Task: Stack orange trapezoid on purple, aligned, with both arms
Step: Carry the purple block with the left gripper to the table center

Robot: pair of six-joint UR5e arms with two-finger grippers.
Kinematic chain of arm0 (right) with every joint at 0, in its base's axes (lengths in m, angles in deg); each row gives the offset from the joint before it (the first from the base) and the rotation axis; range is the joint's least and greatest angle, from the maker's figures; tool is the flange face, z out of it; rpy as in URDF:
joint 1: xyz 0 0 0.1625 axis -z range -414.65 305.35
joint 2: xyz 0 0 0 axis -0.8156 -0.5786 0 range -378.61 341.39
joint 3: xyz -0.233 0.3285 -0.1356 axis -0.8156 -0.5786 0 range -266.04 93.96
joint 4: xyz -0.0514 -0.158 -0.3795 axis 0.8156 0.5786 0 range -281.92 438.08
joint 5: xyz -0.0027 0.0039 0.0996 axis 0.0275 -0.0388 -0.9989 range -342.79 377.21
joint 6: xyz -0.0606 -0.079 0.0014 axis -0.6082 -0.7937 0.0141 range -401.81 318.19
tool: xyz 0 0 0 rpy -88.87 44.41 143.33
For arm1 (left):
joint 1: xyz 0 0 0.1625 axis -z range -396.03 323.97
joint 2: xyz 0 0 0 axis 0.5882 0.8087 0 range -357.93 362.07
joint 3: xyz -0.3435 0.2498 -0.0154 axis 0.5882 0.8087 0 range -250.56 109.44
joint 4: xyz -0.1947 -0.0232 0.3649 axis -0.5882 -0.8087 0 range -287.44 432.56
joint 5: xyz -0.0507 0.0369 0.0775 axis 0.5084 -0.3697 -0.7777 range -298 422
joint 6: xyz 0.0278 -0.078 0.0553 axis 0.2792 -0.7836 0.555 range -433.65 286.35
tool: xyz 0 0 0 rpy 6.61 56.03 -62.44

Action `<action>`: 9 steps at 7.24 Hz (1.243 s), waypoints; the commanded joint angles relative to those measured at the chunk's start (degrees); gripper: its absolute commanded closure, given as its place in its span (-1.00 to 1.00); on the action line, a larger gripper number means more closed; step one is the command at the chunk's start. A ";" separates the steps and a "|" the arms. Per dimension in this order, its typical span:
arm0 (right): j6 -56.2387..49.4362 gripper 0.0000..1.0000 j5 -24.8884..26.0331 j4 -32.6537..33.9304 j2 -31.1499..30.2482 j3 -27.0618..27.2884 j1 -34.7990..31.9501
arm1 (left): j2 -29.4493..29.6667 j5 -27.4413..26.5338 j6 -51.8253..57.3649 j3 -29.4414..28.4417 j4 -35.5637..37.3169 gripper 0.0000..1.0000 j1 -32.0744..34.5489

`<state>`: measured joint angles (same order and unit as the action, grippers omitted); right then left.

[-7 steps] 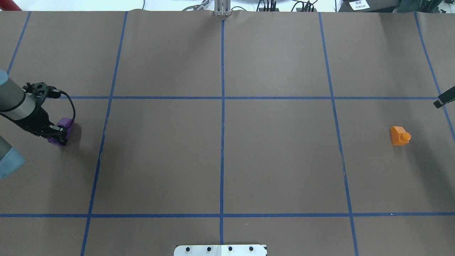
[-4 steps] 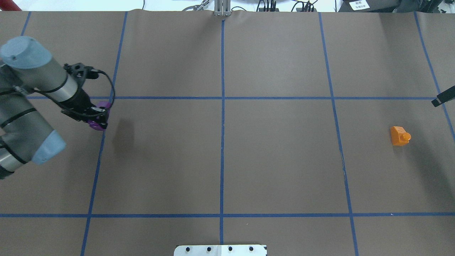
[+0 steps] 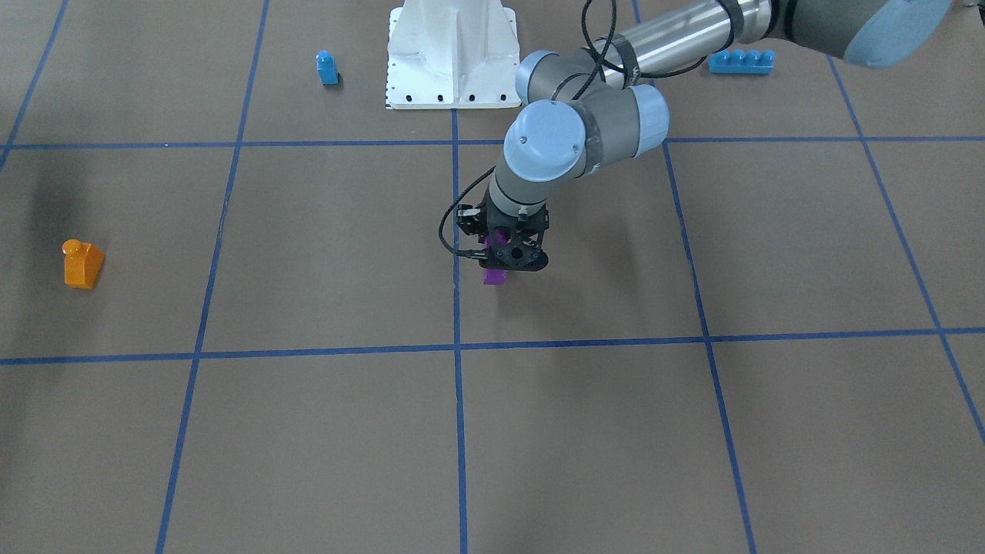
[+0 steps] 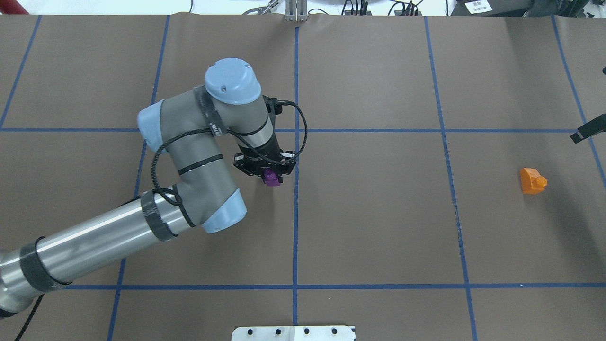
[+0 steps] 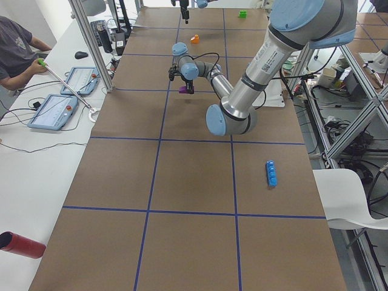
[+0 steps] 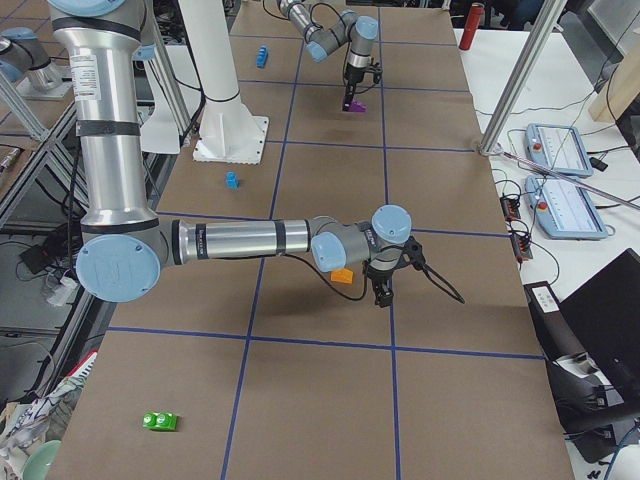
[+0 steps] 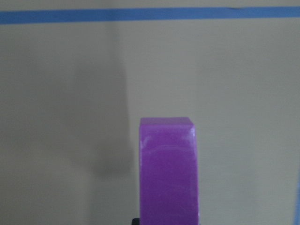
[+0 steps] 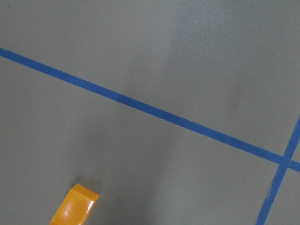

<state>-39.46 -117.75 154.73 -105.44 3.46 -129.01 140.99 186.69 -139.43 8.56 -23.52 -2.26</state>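
Observation:
My left gripper is shut on the purple block and holds it just left of the table's centre line. The purple block also shows in the front view and fills the lower middle of the left wrist view, with its shadow on the paper beside it. The orange trapezoid lies on its side far to the right, its stud pointing sideways, and it also shows in the front view. My right gripper hovers close beside the orange block. I cannot tell if it is open. The right wrist view shows only the block's corner.
A small blue single-stud block and a long blue four-stud brick lie near the white base mount. A green block lies at the right end. Blue tape lines grid the brown paper. An operator sits at the side.
My left arm has swept right from near the top view's left edge to the centre line, carrying the purple block. The orange trapezoid has not moved.

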 commanded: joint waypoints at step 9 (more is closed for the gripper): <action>0.21 -1.00 0.04 -0.01 0.00 -0.12 0.10 | 4.95 -3.14 -1.99 -7.22 -0.07 -0.21 -3.45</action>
<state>-39.26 -117.73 154.72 -105.44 3.43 -128.98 145.92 183.55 -141.56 1.47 -23.59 -5.70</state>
